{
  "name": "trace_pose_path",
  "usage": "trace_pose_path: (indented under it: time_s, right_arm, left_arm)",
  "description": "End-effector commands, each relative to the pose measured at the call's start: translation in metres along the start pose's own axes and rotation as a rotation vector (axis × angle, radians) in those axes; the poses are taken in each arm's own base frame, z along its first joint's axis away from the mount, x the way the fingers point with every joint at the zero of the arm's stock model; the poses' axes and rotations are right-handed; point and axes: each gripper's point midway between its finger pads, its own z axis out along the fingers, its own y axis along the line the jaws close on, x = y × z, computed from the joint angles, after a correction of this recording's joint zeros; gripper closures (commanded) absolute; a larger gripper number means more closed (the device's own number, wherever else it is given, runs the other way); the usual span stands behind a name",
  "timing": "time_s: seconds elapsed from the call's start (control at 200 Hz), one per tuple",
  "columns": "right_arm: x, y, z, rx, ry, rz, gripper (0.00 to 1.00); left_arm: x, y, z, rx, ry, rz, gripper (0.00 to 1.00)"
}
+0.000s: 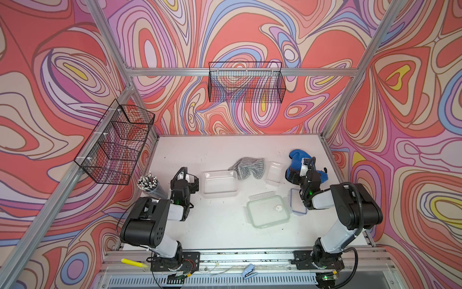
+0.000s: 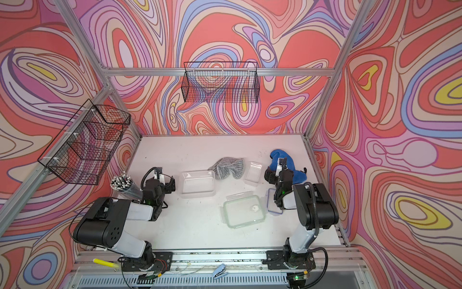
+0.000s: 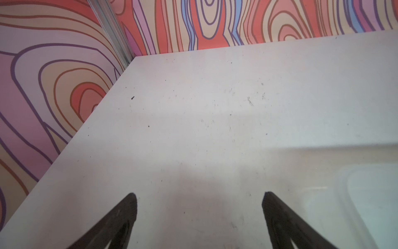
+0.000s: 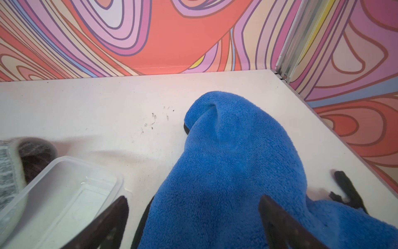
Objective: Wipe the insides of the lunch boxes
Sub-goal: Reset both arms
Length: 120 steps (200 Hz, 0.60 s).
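**Wiping not begun: no cloth held, both boxes open**

The right gripper (image 4: 193, 200) is found with its jaws spread, straddling the blue cloth (image 4: 232, 151) without pinching it; nothing is held. The left gripper (image 3: 199, 195) is likewise spread and empty over bare table (image 3: 193, 107), just beside the large lunch box (image 1: 219, 184), which is placed near the centre of the frame in both top views. The small lunch box (image 1: 274, 173) is seen right of centre, between a grey striped cloth (image 1: 247, 167) and the blue cloth, near the right gripper.

Both boxes stand upright and open. The green-rimmed lid (image 1: 267, 211) and the blue-rimmed lid (image 1: 296, 201) are laid flat lower in the frame, off the boxes. No cloth is seen inside either box. Whether either interior has been wiped cannot be told.

It is judged that lid removal is complete, that a cloth is not yet gripped, and that both interiors are left to be wiped.
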Motion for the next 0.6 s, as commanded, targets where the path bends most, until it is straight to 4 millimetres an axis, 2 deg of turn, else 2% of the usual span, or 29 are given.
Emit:
trace_pose_path:
  time_s: [0.0, 0.055, 0.095, 0.596]
  right_arm:
    - [-0.0028, -0.0019, 0.0014, 0.005, -0.009, 0.002, 0.02]
    - [-0.003, -0.0019, 0.0014, 0.006, -0.01, 0.002, 0.02]
    - [-0.0028, -0.0021, 0.0013, 0.006, -0.01, 0.002, 0.02]
    - [-0.003, -0.0023, 0.0014, 0.007, -0.01, 0.003, 0.02]
  left_arm:
    - [-0.004, 0.0057, 0.0067, 0.016, 0.018, -0.049, 0.04]
    - [-0.0062, 0.0065, 0.0064, 0.014, 0.007, -0.051, 0.05]
    - [-0.0055, 0.0067, 0.0065, 0.013, 0.02, -0.051, 0.0]
    - [-0.0053, 0.0065, 0.0065, 0.013, 0.009, -0.053, 0.0]
